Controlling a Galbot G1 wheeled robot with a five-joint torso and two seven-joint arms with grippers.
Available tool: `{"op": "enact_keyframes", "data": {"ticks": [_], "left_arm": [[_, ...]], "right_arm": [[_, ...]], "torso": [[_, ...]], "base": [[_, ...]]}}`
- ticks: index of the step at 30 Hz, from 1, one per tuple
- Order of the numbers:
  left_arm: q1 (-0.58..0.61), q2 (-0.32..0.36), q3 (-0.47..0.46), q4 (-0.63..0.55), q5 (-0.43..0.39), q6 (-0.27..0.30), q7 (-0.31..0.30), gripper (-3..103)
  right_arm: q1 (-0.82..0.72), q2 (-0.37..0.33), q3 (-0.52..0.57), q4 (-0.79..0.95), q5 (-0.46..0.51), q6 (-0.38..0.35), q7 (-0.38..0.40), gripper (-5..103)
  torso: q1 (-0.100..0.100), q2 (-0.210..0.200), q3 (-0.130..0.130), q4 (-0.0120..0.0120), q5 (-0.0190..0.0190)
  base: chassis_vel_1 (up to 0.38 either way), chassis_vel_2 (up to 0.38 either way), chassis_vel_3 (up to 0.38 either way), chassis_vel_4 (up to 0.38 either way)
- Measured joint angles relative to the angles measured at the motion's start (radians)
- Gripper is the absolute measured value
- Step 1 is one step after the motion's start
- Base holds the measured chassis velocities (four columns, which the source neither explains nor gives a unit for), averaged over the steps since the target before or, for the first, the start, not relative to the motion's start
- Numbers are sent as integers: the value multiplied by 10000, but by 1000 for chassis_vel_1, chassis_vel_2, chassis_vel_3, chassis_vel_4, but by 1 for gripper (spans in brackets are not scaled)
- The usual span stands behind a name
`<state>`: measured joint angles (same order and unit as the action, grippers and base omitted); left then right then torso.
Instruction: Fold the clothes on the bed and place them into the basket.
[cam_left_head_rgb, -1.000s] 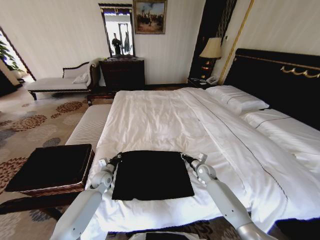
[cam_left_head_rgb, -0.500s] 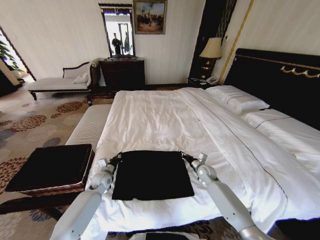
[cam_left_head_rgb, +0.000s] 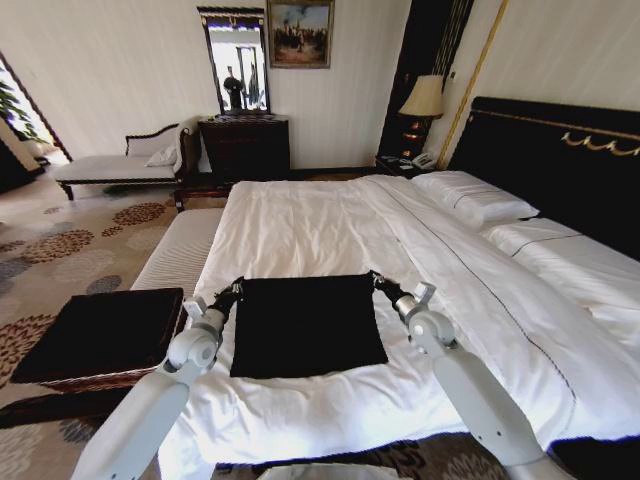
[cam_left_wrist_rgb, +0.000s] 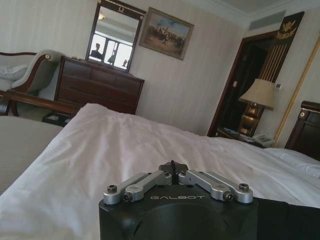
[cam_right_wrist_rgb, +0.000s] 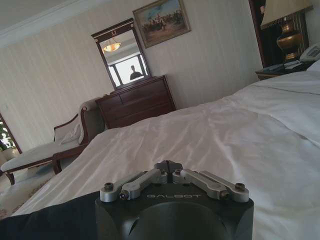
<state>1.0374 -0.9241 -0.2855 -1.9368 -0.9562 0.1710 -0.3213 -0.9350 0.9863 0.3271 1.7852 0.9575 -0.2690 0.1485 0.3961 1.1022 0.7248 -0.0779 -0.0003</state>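
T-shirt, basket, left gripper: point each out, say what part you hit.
T-shirt (cam_left_head_rgb: 308, 325): head view, middle of the folded black cloth.
basket (cam_left_head_rgb: 100, 332): head view, its black fabric top.
left gripper (cam_left_head_rgb: 234, 290): head view, fingertips at the shirt's far corner.

The right pincer (cam_right_wrist_rgb: 169, 165), black-bodied with silver linkage bars, has its fingertips closed together low over the large white-sheeted bed (cam_right_wrist_rgb: 210, 135). A strip of the black T-shirt (cam_right_wrist_rgb: 50, 220) lies beside its housing. Beyond stand a dark wooden dresser (cam_right_wrist_rgb: 136, 101), a gilt-trimmed mirror (cam_right_wrist_rgb: 122, 57) and a framed painting (cam_right_wrist_rgb: 161, 22).
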Motion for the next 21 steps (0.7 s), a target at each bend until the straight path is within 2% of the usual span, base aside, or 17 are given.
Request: {"op": "enact_keyframes", "data": {"ticks": [3, 11, 21], "left_arm": [[-301, 521, -131, -637, -467, -27, -264, 0], [-596, 1317, -184, -1791, -993, -143, -639, 0], [461, 1638, -986, -2818, -933, -163, -698, 0]], "right_arm": [[37, -299, 333, 681, 364, -1, 202, 0], [-64, -767, 1213, 1891, 965, -113, 426, 0], [-696, -1073, 1913, 3018, 1453, -231, 599, 0]], "torso": [[0, -1, 0, 0, 3], [0, 0, 0, -1, 2], [0, 0, -1, 1, 2]], "base": [[0, 0, 0, 0], [0, 0, 0, 0], [0, 0, 0, 0]]}}
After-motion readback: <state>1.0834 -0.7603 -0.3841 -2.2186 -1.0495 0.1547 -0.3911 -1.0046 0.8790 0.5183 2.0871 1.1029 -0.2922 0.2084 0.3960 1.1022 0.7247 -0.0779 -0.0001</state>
